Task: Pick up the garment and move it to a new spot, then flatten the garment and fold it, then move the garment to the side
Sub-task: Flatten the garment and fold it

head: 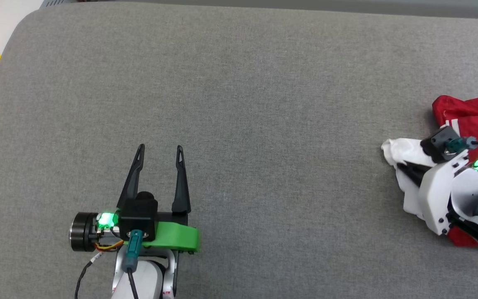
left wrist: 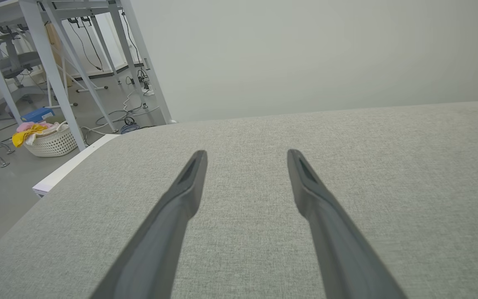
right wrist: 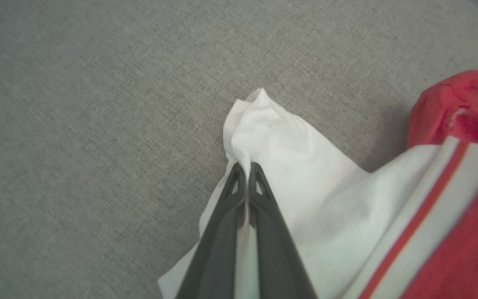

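Between tapered dark fingers [right wrist: 222,241], soft white garment [right wrist: 305,178] fabric bunches.

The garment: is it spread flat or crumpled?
Crumpled: the garment lies bunched in a heap, its white sleeve pinched in the right hand.

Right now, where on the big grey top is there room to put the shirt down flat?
Bare: the wide middle of the grey surface, between the left gripper and the garment, plus the whole far strip. Crowded: the right edge, where the right gripper pinches the white sleeve.
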